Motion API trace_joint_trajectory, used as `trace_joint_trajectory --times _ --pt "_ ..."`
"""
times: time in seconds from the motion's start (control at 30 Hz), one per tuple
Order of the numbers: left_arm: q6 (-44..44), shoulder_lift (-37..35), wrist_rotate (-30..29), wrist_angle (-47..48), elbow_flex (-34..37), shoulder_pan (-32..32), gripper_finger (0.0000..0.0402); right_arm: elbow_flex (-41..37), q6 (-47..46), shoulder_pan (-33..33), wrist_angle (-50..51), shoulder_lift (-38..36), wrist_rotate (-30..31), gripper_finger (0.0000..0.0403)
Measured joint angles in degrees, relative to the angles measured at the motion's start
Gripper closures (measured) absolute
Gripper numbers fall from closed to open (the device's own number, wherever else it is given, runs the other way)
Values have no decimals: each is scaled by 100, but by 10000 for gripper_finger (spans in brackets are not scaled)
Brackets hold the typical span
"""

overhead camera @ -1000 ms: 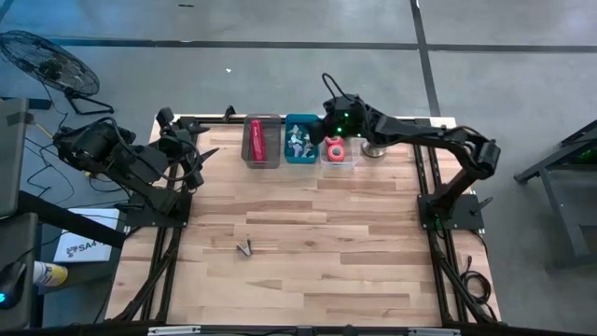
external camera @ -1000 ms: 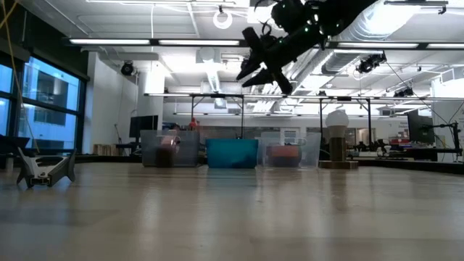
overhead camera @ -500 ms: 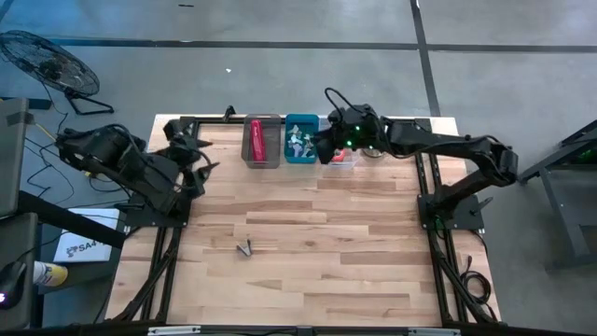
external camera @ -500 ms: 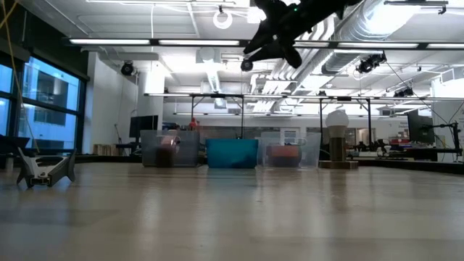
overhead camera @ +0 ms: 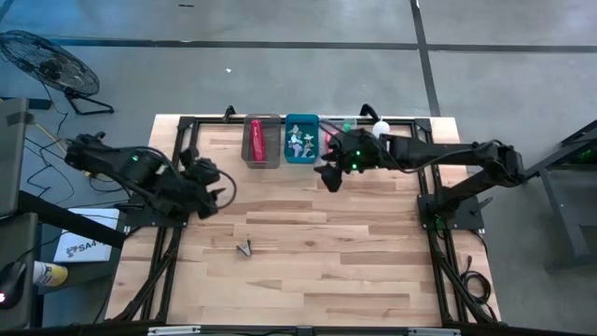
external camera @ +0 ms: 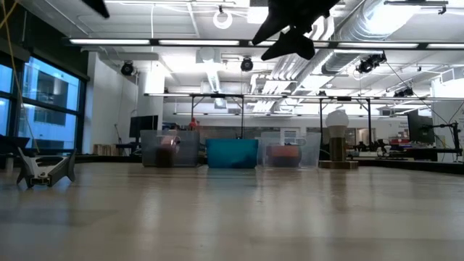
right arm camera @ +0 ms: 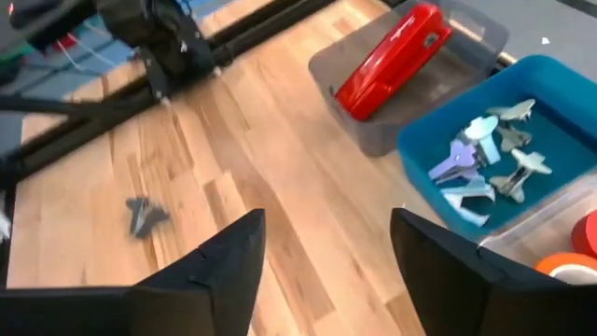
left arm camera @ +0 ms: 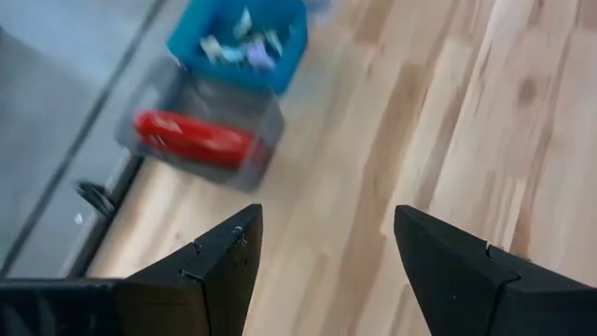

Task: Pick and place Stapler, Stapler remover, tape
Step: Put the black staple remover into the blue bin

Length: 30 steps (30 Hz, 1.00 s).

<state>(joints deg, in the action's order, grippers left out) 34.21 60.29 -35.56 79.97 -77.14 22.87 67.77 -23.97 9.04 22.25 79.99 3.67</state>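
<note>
Right gripper (overhead camera: 328, 177) up in the air over the wood table (overhead camera: 308, 271), fingers (right arm camera: 215, 271) spread wide apart, nothing between them. Just past those fingertips, three little bins in a row at the far edge of the table. Red stapler (right arm camera: 390, 58) lying flat in the grey bin (right arm camera: 471, 23), out ahead of the fingers and well apart from them. Beside it a blue bin (right arm camera: 560, 79) full of small silvery claw pieces (right arm camera: 485, 154), nearer to one finger but not touching. Red and orange tape rolls (right arm camera: 578, 252) peeking in at the corner in a clear bin, close beside the same finger. One more small dark claw piece (overhead camera: 244, 248) alone on the bare wood, far from both sets of fingers. Left gripper (overhead camera: 216, 187) also in the air over the table's left side, fingers (left arm camera: 215, 271) wide apart and holding nothing. Stapler and blue bin well beyond those fingers too, seen blurry from the left wrist. In the low view, only dark arm shapes high above the bins.
</note>
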Motion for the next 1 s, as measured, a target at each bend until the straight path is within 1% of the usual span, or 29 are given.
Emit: trace_joint_trajectory --times 0.13,0.3,0.4,0.53,0.67,0.77,1.0 --pt "360 2 396 -317 669 2 163 0 2 -273 284 -9 173 168" --pt "799 2 1056 -949 1491 2 163 0 0 -545 654 -9 340 166" --pt "832 38 1397 -1430 2001 2 163 0 -20 -695 799 -9 445 166" --pt "1140 177 1814 -2051 2525 0 163 0 -161 -845 900 -9 503 166" --pt "1629 448 2298 -2428 2813 2 163 0 -308 -975 967 -9 628 166" --pt "2029 647 2601 -2533 2942 2 163 0 -337 -1074 1069 -9 675 166" --pt "3009 1038 2777 -2584 2981 2 163 0 -686 -1255 1386 -9 810 166"
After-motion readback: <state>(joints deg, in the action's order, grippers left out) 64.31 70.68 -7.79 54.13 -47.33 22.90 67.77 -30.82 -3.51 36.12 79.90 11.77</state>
